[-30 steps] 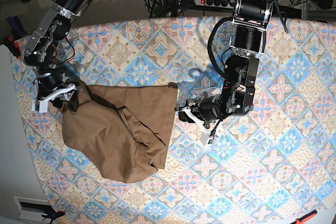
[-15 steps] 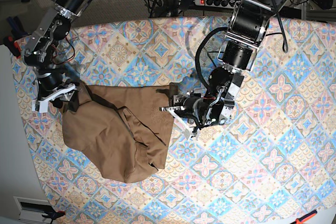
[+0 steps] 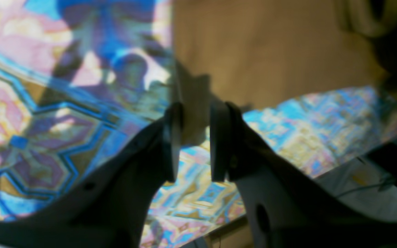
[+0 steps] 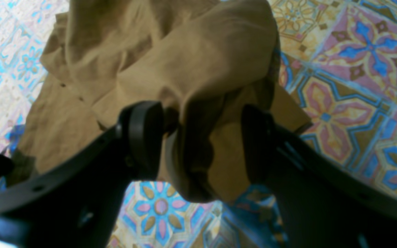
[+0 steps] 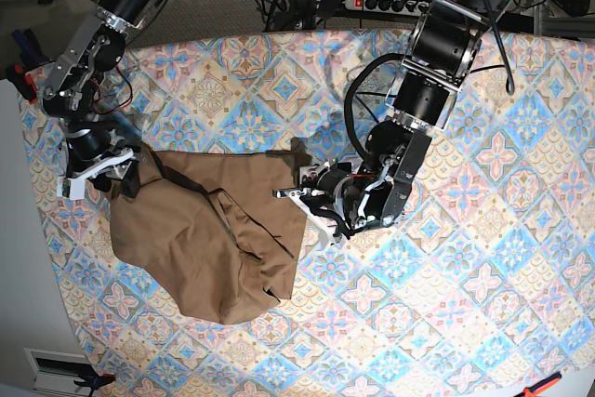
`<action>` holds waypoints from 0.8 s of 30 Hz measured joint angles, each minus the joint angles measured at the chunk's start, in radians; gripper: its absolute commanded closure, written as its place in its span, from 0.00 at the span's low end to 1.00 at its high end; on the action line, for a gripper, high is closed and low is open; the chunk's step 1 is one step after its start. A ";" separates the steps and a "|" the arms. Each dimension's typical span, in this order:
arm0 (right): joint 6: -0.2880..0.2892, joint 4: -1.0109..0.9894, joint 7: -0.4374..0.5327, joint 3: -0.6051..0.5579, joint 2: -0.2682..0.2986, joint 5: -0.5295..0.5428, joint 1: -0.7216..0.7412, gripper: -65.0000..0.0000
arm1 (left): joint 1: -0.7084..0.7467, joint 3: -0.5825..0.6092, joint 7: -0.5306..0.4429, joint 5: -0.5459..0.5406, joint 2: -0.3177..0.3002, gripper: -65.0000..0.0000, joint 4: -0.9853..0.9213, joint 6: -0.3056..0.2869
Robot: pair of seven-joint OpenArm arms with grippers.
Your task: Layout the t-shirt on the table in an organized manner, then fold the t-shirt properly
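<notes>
**Count of things in view**

1 t-shirt, tan-brown and rumpled, lies toward the left edge of 1 table under a diamond-tiled cloth. 2 robot arms reach over it, with 2 grippers: the right gripper at the shirt's upper left corner and the left gripper at its right edge. 1 dark object with cables sits beyond the table's left edge.

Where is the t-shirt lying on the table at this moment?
In the base view, the t-shirt lies bunched on the left part of the table, between the right gripper at its upper-left corner and the left gripper at its right edge.
</notes>
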 measured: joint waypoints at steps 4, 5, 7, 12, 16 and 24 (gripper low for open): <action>0.000 0.000 0.000 0.000 0.001 -0.002 0.000 0.47 | 0.028 -0.058 0.064 -0.002 -0.012 0.77 0.114 -0.003; 0.000 0.000 0.000 0.000 0.000 -0.002 0.000 0.47 | 0.041 -0.089 0.082 0.000 -0.014 0.77 0.131 -0.003; 0.000 0.000 0.000 0.000 0.000 -0.001 0.000 0.47 | 0.056 -0.142 0.102 0.005 -0.024 0.77 0.130 -0.003; 0.000 0.000 0.000 0.000 0.000 -0.001 0.000 0.47 | 0.087 -0.155 0.091 0.015 -0.090 0.77 0.129 -0.003; 0.000 0.000 0.000 0.000 0.000 -0.002 0.001 0.47 | 0.090 -0.154 0.092 0.069 -0.079 0.77 0.124 -0.004; 0.001 0.004 0.001 -0.001 0.001 0.002 0.000 0.47 | 0.036 -0.088 0.018 0.155 -0.013 0.77 -0.133 -0.113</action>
